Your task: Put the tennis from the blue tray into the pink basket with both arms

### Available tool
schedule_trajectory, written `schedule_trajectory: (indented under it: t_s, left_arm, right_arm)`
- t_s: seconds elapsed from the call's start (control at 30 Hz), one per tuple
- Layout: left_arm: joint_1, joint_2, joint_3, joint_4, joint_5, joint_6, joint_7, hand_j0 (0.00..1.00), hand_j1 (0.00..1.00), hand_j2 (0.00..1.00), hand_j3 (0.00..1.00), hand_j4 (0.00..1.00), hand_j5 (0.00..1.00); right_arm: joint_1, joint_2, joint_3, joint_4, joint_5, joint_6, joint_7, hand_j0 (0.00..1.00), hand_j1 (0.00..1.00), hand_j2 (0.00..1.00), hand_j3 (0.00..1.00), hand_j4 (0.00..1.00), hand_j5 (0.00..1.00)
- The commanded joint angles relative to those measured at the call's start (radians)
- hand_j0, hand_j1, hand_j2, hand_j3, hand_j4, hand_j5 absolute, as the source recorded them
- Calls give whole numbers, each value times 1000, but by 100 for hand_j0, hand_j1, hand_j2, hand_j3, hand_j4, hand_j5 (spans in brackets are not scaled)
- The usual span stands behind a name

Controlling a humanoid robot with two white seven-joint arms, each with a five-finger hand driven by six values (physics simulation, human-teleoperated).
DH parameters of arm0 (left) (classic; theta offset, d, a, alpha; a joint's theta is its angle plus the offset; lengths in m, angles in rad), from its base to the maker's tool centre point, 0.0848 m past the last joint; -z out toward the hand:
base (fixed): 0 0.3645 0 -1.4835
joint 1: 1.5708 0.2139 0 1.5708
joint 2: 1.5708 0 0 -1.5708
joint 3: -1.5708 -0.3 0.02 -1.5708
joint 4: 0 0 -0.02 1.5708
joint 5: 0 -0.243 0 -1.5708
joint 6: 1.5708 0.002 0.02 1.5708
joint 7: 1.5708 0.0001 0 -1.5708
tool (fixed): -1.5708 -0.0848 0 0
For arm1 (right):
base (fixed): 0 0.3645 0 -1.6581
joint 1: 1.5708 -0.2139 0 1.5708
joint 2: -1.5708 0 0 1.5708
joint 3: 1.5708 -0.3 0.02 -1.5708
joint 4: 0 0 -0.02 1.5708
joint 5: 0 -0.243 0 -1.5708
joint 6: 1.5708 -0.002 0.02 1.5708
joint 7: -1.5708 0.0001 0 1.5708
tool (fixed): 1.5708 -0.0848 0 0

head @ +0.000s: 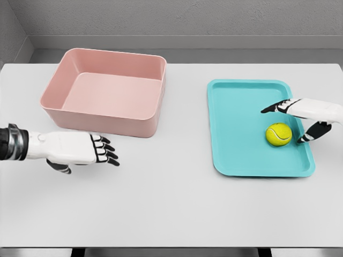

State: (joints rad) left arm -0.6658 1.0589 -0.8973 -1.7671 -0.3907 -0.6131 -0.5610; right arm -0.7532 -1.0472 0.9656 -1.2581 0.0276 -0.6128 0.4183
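Our open right hand (300,120) straddles the yellow-green felt tennis ball (278,134) on the turquoise plastic tray (236,128); we should close squarely around it, while our left hand (80,150) waits open near the empty pink plastic basket (59,107).

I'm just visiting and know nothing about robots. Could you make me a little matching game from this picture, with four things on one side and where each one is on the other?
Things:
1. tennis ball
2. pink basket
3. left hand
4. right hand

Places:
A. over the table, in front of the basket, fingers spread, holding nothing
B. far left part of the table, nothing inside
C. over the blue tray, fingers open around the ball, not gripping it
D. lying on the tray, near its right edge

Pairs: 1-D, 2-B, 3-A, 4-C
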Motion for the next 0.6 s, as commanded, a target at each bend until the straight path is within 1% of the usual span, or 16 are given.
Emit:
schedule_trajectory:
  t_s: [0.0,0.27,0.33,0.4,0.43,0.47,0.5,0.53,0.57]
  left_arm:
    - [0,-11,-8,0,6,2,-8,100,100,100,100,100,100]
    - [0,-13,-9,0,6,2,-8,100,100,100,100,100,100]
    - [-3,-13,-8,0,6,2,-4,100,100,100,100,100,100]
    - [-20,-10,-2,0,7,2,4,100,100,100,100,100,100]
    - [-28,-11,12,0,16,2,30,100,100,100,100,100,100]
    - [-44,-16,40,0,38,2,108,100,100,100,100,100,100]
    - [-44,-16,72,0,43,2,228,100,100,100,100,100,100]
    - [-48,-17,86,0,43,2,303,100,100,100,100,100,100]
    - [-44,-19,107,0,43,2,334,100,100,100,100,100,100]
  right_arm:
    - [0,4,5,9,-6,2,5,100,100,100,100,100,100]
    - [0,38,21,25,-6,2,25,99,99,99,99,99,99]
    - [-2,52,25,42,-5,2,27,100,100,100,100,100,100]
    - [-2,55,25,49,-5,2,27,99,99,99,99,99,99]
    - [-3,62,25,62,-3,2,27,99,99,99,99,99,99]
    - [-3,67,27,72,-3,2,27,99,99,99,99,99,99]
    - [-5,69,27,80,-3,2,30,98,98,98,98,98,98]
    - [-5,78,27,91,-3,2,34,98,98,98,98,98,98]
    - [-5,82,27,98,-3,2,34,97,97,97,97,97,97]
